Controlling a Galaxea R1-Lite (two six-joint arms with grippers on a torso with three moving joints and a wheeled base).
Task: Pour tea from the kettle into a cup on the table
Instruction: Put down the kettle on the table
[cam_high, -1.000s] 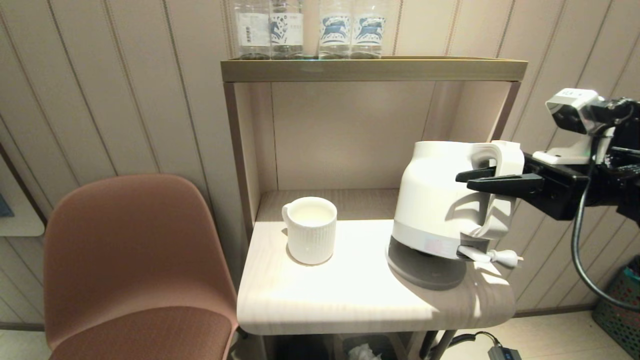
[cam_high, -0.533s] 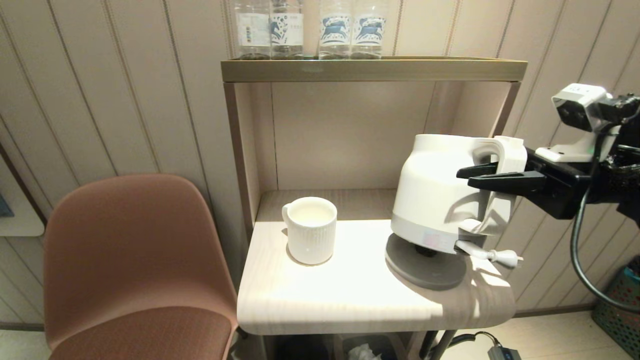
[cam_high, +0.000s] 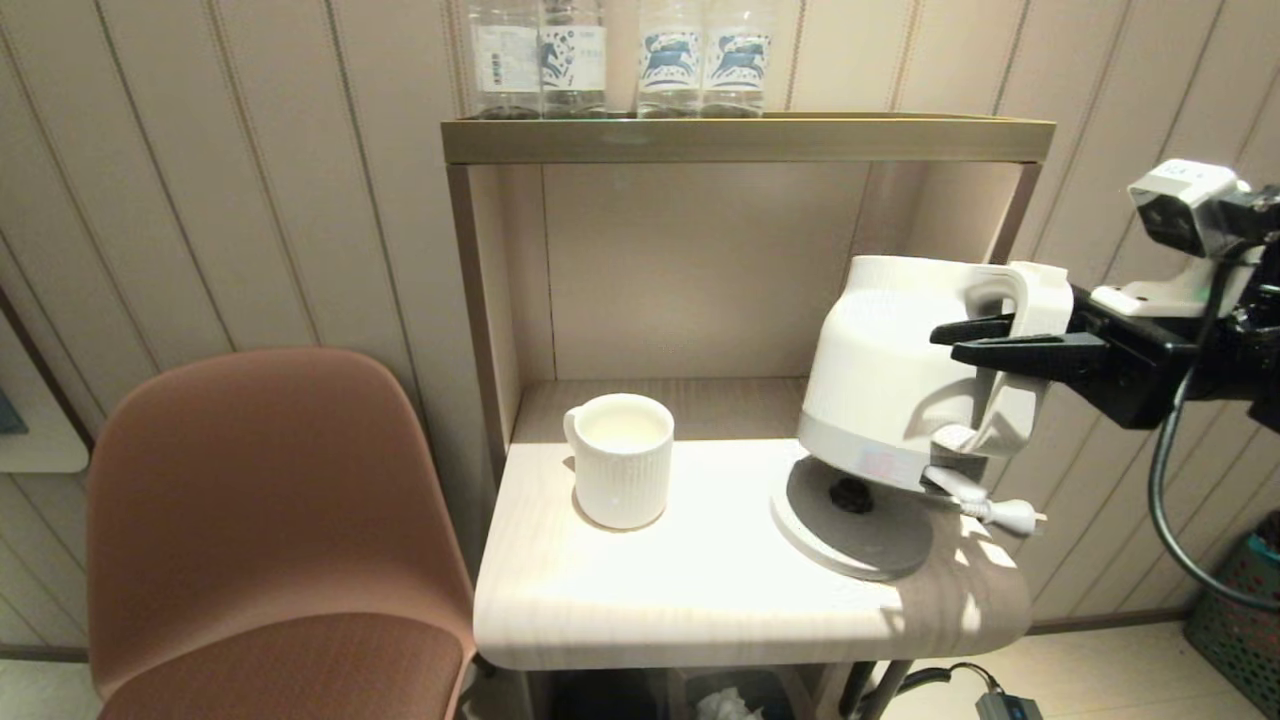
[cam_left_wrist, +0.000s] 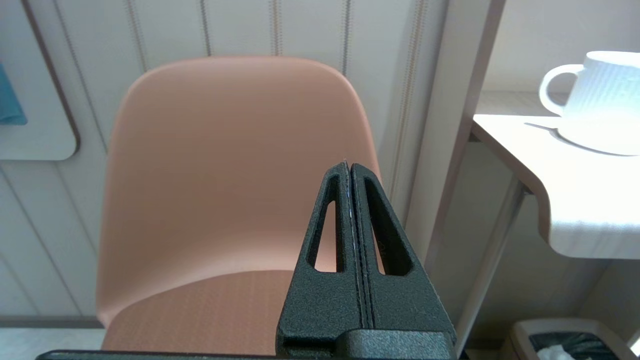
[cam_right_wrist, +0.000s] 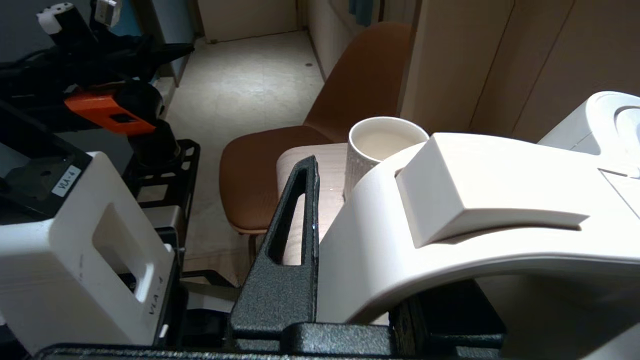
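Observation:
The white kettle (cam_high: 890, 370) hangs just above its round grey base (cam_high: 850, 520), tipped a little with its bottom clear of the base. My right gripper (cam_high: 948, 341) is shut on its loop handle (cam_right_wrist: 450, 240), reaching in from the right; one finger (cam_right_wrist: 300, 215) shows on each side of the handle. The ribbed white cup (cam_high: 620, 458) stands upright on the left part of the table (cam_high: 700, 590), apart from the kettle. My left gripper (cam_left_wrist: 348, 167) is shut on nothing, parked low in front of the chair, outside the head view.
A brown chair (cam_high: 270, 520) stands left of the table. Several clear bottles (cam_high: 620, 55) stand on the top shelf (cam_high: 745, 135) above the kettle. The base's white plug (cam_high: 1000, 512) lies at the table's right edge. A green basket (cam_high: 1240, 610) sits on the floor at the far right.
My right gripper has lifted the kettle off its base and carried it up and slightly right; the base's centre pin now shows. Cup and left arm have not moved.

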